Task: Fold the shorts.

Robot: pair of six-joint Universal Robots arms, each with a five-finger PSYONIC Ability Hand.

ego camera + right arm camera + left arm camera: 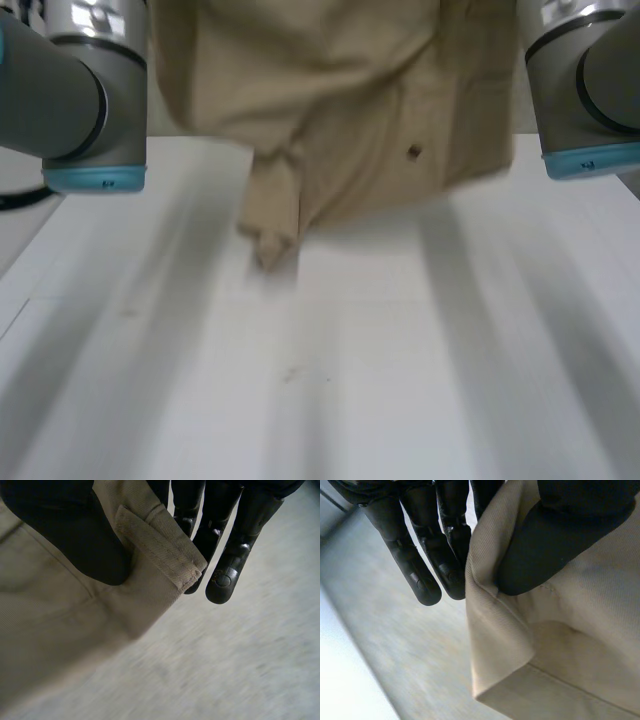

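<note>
Two hands hold the tan shorts (pixel 340 100) up over the white table (pixel 420 380). The left hand (pixel 555 550) pinches one corner with its thumb; the right hand (pixel 70 535) pinches another. The cloth looks soft and floppy, so corners seem best to hold.

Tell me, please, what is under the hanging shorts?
Under the shorts lies the white table. The left hand and right hand pinch their edges. The table behind the cloth is hidden.
</note>
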